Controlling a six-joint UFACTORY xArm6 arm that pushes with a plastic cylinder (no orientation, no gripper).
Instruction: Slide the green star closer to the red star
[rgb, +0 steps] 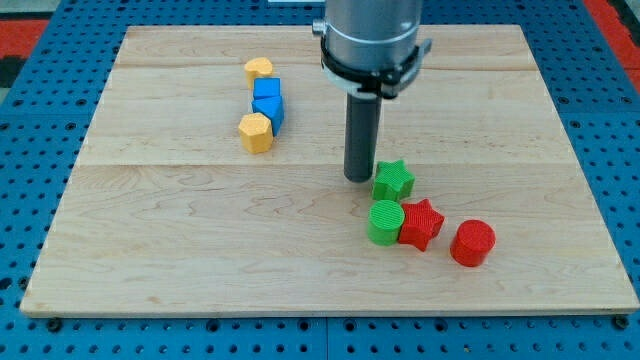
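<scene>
The green star (394, 180) lies right of the board's middle. The red star (421, 223) lies just below and to its right, a small gap between them. My tip (359, 178) rests on the board right next to the green star's left side, touching or nearly touching it. A green cylinder (385, 221) sits against the red star's left side, directly below the green star.
A red cylinder (472, 243) stands to the right of the red star. At the upper left, a yellow heart (259, 69), two blue blocks (268, 101) and a yellow hexagon (256, 131) form a column. The wooden board (150, 230) ends near the view's bottom.
</scene>
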